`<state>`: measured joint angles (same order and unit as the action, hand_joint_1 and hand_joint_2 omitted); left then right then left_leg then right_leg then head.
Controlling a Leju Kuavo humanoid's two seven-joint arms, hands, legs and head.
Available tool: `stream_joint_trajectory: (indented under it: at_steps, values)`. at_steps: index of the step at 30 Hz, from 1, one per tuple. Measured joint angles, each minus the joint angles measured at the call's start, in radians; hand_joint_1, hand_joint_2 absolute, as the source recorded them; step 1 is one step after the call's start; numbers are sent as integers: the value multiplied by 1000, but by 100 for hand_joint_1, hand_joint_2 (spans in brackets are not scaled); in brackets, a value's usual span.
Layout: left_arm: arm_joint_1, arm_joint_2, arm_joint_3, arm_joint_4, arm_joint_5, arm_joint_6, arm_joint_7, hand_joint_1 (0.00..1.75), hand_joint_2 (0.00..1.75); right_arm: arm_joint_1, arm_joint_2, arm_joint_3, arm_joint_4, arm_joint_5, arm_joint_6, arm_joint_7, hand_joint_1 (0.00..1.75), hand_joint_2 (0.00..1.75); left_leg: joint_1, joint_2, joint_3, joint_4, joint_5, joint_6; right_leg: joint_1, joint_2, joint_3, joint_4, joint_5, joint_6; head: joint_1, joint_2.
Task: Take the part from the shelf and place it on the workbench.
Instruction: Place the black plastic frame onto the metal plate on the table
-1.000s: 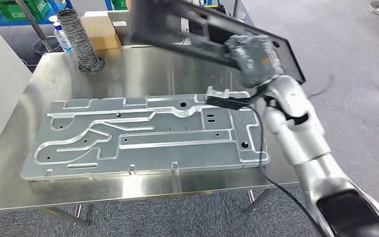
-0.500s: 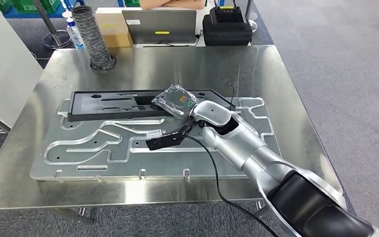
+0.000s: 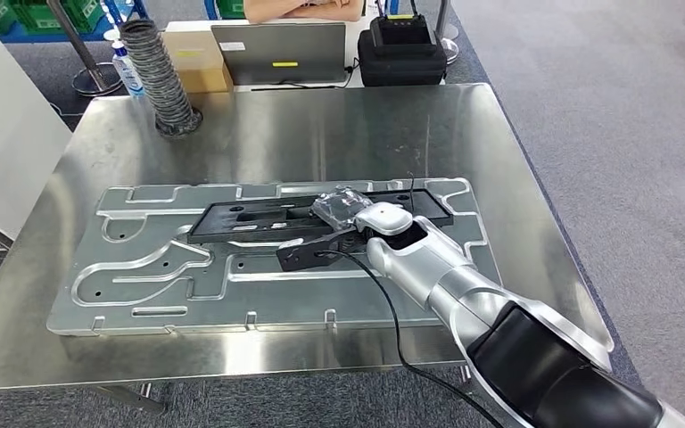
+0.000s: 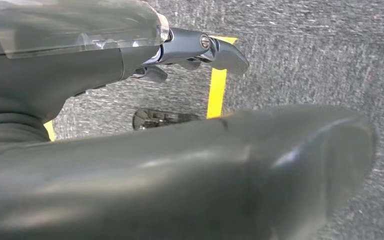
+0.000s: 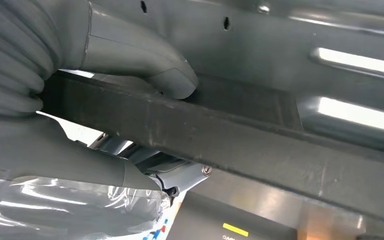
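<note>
Tilted, long black part (image 3: 259, 218) crosswise in right hand (image 3: 343, 209).

We see the big plate (image 3: 187, 267) lying flat on the counter (image 3: 321, 134), the long part (image 3: 250, 218) on top of it toward the back. Right robot hand (image 3: 343, 209) sits on the part's middle. Hose (image 3: 162, 76) stands at the counter's back-left corner; laptop (image 3: 278, 52) and case (image 3: 401, 49) behind the counter.

**Silver arm, plastic-wrapped hand**

The right arm (image 3: 446, 281) is glossy silver in rounded segments, with a black upper cover and a thin black cable trailing from a black wrist bracket. Each robot hand (image 3: 343, 209) has clear crinkled plastic over it, a grey ribbed cover, a thick grey thumb (image 5: 150, 65) and a small screw (image 4: 204, 42).
</note>
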<state>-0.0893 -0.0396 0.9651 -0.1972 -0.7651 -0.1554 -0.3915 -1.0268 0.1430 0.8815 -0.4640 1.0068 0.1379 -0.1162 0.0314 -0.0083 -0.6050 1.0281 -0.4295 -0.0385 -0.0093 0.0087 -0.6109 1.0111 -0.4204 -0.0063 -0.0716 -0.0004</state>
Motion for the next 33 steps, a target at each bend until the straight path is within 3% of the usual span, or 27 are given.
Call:
stream_joint_trajectory:
  at_steps: [3,5,7,9,10,11,13,15,16,18,20,21,23,24,25,26,27,29,31,33]
  values:
    - [-1,-1,0,0,-1,-4,-1,0,0,-7,4,3,17,0,3,6,175,175,-4,-2,6,-12,1,23,1,4,0,0,0,18,0,0]
    - [-2,-1,0,0,-3,-9,-4,0,87,-12,4,5,25,-1,9,12,87,87,-3,1,7,-16,7,37,-2,2,-12,32,-24,27,0,0]
    - [-4,-1,0,0,-7,-14,-9,0,175,-14,4,7,31,-1,18,13,0,0,-4,3,6,-18,10,46,-4,-1,-60,142,-89,33,0,0]
    - [-5,-1,0,0,-10,-16,-14,0,175,-11,4,11,38,-3,24,9,0,0,-8,3,3,-17,11,49,-4,-2,-119,272,-143,35,0,0]
    - [-4,-1,0,0,-12,-16,-17,0,131,-9,4,13,41,-4,25,6,0,0,-9,3,2,-17,11,50,-4,-3,-130,297,-145,34,0,0]
    - [-4,-1,0,0,-14,-16,-22,0,87,-8,4,16,43,-4,24,3,0,0,-10,3,2,-16,11,50,-4,-3,-120,281,-129,31,0,0]
    - [-4,-1,-1,0,-17,-13,-36,0,0,-9,4,20,46,-6,19,-3,0,0,-12,2,2,-15,11,48,-1,-3,-50,150,-66,20,0,0]
    - [-4,-2,-1,0,-18,-10,-47,0,0,-9,5,21,46,-13,6,-10,0,0,-16,2,-1,-12,12,41,5,-4,7,34,-27,9,0,0]
    - [-3,-3,0,0,-17,-10,-49,0,0,-9,5,21,46,-18,-6,-14,0,0,-16,2,-3,-12,12,35,9,-4,16,11,-23,6,0,0]
    - [-2,-2,0,0,-13,-11,-52,0,0,-9,4,20,42,-36,-40,-26,0,0,-16,2,-4,-15,14,24,9,-4,16,4,-20,0,0,0]
    - [0,-1,0,0,-10,-13,-54,0,0,-9,2,12,27,-64,-85,-48,0,0,-15,2,-12,4,-2,14,4,-5,19,-6,-14,-10,0,0]
    - [0,0,0,0,-10,-14,-55,0,0,-9,1,4,13,-83,-111,-66,0,0,-14,2,-29,41,-25,10,1,-5,21,-11,-11,-15,0,0]
    - [3,1,0,0,-10,-15,-56,0,0,-3,-10,-19,-24,-131,-162,-107,0,0,-12,3,-87,172,-90,3,2,-6,22,-12,-10,-20,0,0]
    - [5,1,0,0,-10,-15,-57,0,0,2,-19,-32,-45,-153,-180,-125,0,0,-12,3,-117,235,-112,0,3,-7,22,-12,-11,-20,0,0]
    - [8,1,0,0,-10,-15,-58,0,0,8,-29,-45,-65,-169,-190,-138,0,0,-11,3,-134,269,-117,-3,4,-7,22,-11,-12,-20,0,0]
    - [11,2,0,0,-10,-15,-60,0,0,14,-39,-55,-84,-179,-194,-146,0,0,-10,3,-131,261,-101,-4,3,-7,22,-10,-13,-19,0,0]
    - [14,2,0,0,-10,-16,-60,0,0,18,-47,-64,-102,-184,-194,-149,0,0,-9,4,-108,211,-69,-4,2,-7,23,-8,-15,-17,0,0]
    - [16,3,0,0,-10,-15,-61,0,0,21,-58,-76,-131,-187,-194,-152,0,0,-8,5,-39,68,-9,-2,3,-4,22,1,-22,-9,0,0]
    - [14,4,0,0,-10,-15,-62,0,0,24,-65,-84,-151,-188,-194,-154,0,0,-10,4,-5,-1,5,10,6,-2,19,8,-27,1,0,0]
    - [14,4,0,0,-10,-15,-62,0,0,30,-73,-92,-168,-199,-207,-162,0,0,-13,2,-5,-2,4,25,6,-2,17,7,-26,11,0,0]
